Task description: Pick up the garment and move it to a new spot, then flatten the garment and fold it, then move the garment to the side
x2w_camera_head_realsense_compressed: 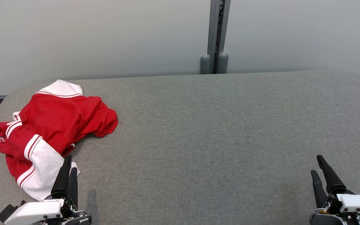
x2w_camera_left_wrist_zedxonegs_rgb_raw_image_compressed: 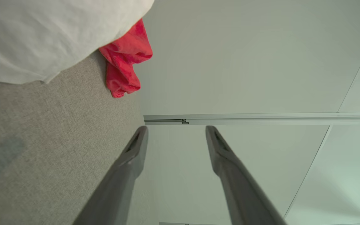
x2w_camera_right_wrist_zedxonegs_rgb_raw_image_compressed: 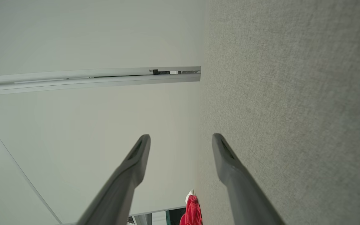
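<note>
The garment (x2w_camera_head_realsense_compressed: 58,122) lies crumpled at frame left on the counter (x2w_camera_head_realsense_compressed: 214,131); soft, light and floppy, I judge. I'd pinch its white sleeve (x2w_camera_head_realsense_compressed: 42,168) beside my left gripper (x2w_camera_head_realsense_compressed: 70,164); that and the right gripper (x2w_camera_head_realsense_compressed: 316,164) gape empty.

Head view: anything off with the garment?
Yes. The garment lies crumpled in a heap at the left end of the table, sleeves twisted across the body, not flat. Nothing looks torn or spilled.
</note>
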Controlling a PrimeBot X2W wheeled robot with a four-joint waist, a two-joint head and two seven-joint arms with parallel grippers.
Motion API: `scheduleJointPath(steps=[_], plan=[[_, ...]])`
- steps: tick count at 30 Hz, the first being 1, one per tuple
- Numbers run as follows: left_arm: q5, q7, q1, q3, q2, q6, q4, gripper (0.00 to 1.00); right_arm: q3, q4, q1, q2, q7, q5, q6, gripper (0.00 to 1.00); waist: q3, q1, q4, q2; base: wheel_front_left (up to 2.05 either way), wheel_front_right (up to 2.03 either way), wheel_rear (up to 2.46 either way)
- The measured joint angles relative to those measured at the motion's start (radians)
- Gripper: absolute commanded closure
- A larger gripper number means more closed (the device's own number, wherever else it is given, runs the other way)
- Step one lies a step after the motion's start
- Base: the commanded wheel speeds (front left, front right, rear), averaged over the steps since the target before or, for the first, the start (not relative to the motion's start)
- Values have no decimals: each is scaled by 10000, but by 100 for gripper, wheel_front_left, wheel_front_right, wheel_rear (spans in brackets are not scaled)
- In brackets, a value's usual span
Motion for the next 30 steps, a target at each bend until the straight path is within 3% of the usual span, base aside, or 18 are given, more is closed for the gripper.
scheduleJointPath(steps=[11, 30], plan=[[589, -546, -7, -445, 146, 0, -44, 0, 355, -215, 6, -8, -533, -738, 0, 0, 13, 0, -19, 0, 0, 0, 0], [4516, -1325, -34, -623, 215, 69, -205, 0, 842, -1035, 12, -59, -1304, -6130, 0, 0, 26, 0, -16, 0, 0, 0, 0]])
